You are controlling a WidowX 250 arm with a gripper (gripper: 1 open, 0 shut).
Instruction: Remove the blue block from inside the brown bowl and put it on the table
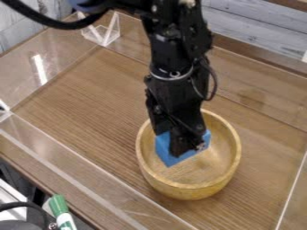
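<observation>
The brown bowl (224,171) stands on the table (96,99) near the front right. My black gripper (179,148) points straight down over the bowl's left half and is shut on the blue block (168,152). The block hangs tilted between the fingers, raised above the bowl's pale inside, about level with the rim. Part of the block is hidden behind the near finger.
Clear acrylic walls (72,148) edge the tabletop at the front and left. A green and white object (57,212) lies outside the wall at the bottom left. Open wood surface lies left and behind the bowl.
</observation>
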